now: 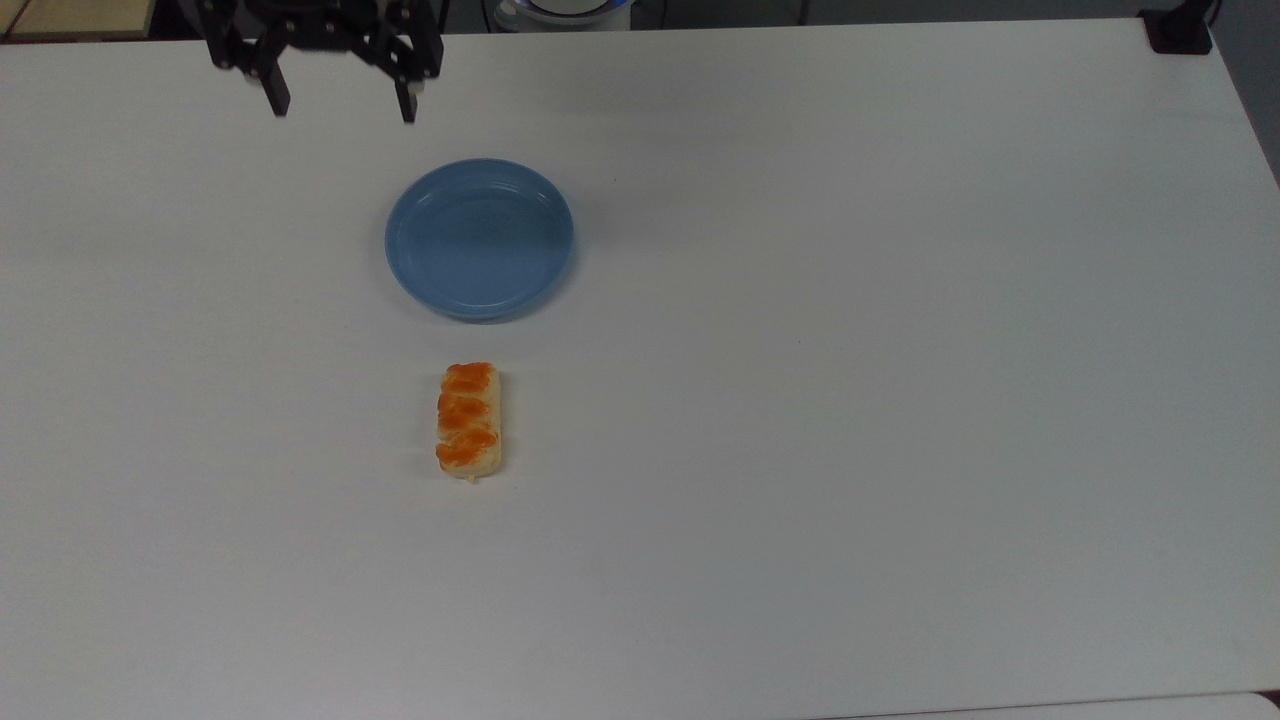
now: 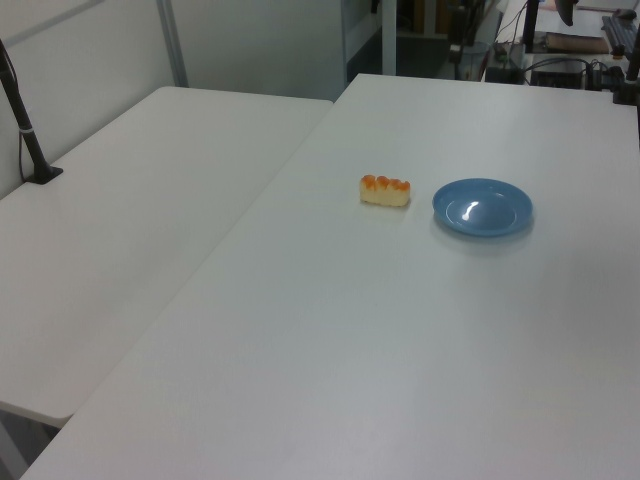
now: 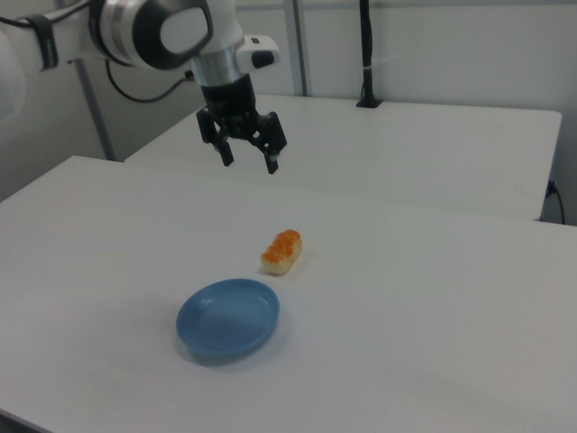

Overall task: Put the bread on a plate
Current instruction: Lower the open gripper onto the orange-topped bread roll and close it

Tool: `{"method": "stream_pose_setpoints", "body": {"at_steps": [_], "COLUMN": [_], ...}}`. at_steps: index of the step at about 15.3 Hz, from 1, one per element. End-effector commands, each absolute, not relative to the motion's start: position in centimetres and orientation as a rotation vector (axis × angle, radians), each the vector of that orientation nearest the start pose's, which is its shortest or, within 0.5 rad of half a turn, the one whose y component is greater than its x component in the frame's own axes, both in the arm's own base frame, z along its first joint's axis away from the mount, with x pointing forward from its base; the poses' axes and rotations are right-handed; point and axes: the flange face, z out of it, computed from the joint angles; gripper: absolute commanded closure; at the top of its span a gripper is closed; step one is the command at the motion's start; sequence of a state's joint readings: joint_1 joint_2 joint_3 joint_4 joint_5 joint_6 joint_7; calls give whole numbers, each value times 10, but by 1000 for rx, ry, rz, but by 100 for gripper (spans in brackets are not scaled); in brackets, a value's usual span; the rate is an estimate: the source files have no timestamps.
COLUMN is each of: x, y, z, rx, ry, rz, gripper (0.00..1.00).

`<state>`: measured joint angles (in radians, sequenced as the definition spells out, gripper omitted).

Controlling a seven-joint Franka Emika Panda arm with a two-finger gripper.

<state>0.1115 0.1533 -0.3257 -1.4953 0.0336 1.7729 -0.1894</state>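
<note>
The bread (image 1: 468, 420) lies flat on the white bench (image 1: 850, 350), its glossy orange-brown top facing up and its pale sides resting on the surface. In the top view its long axis runs from the near edge toward the far edge of the bench, with one short end aimed at the plate (image 1: 480, 239) and the other at the near edge; in the left view the same loaf (image 2: 385, 190) lies lengthwise left to right, its right end toward the plate (image 2: 482, 207). In the right view the bread (image 3: 281, 252) sits just beyond the plate (image 3: 228, 318), tilted slightly to the right view's right. The bread and plate are near each other but apart, with a strip of bare bench between them. Both sit in the half of the bench toward the top view's left, the plate closer to the far edge and the bread nearer the middle. The plate is round, light blue, shallow and holds nothing. The gripper (image 1: 341, 106) hangs above the bench by the far edge, toward the far left corner in the top view, well apart from the bread and beyond the plate; its two dark fingers (image 1: 277, 95) are spread wide with nothing between them. In the right view the gripper (image 3: 249, 161) points downward in the air above the bench, fingers parted, beneath the white arm (image 3: 135, 32)
</note>
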Motion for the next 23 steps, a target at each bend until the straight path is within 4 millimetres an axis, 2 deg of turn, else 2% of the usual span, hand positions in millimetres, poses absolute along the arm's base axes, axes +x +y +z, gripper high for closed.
{"method": "stream_pose_setpoints", "body": {"at_steps": [1, 4, 5, 7, 9, 10, 13, 18, 19, 20, 23], "x": [637, 665, 678, 694, 705, 711, 720, 716, 716, 716, 716], "y": [-104, -96, -91, -81, -75, -70, -58, -45, -35, -29, -33], "z": [555, 516, 490, 458, 431, 411, 369, 331, 325, 316, 313], "rx": [-3173, -3136, -3141, -3150, -3158, -3170, -3196, -3213, -3205, -3203, -3212], "ry": [19, 34, 32, 22, 58, 46, 3, -48, -61, -76, -79], "rz": [-267, -330, -335, -361, -378, -371, -351, -265, -254, -238, -260], "gripper": [0, 0, 0, 0, 0, 0, 0, 0, 1, 6, 29]}}
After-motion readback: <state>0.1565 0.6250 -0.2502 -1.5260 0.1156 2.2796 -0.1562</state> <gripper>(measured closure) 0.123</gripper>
